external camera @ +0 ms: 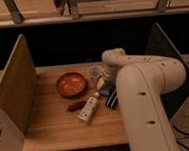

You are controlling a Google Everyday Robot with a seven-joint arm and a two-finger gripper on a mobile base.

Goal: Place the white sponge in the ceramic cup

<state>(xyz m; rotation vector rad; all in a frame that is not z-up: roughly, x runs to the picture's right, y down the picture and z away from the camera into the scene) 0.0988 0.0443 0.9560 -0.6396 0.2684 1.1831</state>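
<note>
The ceramic cup is a small white cup standing at the back middle of the wooden table, just right of the orange bowl. My gripper hangs from the big white arm and points down just in front and to the right of the cup, close to it. The white sponge does not show clearly. The wrist and gripper cover the spot beside the cup where it could lie, and I cannot tell whether it is held.
A white bottle lies in front of the gripper. A black block with white stripes lies under the arm. A small red-brown item lies in front of the bowl. Upright wooden panels flank the table.
</note>
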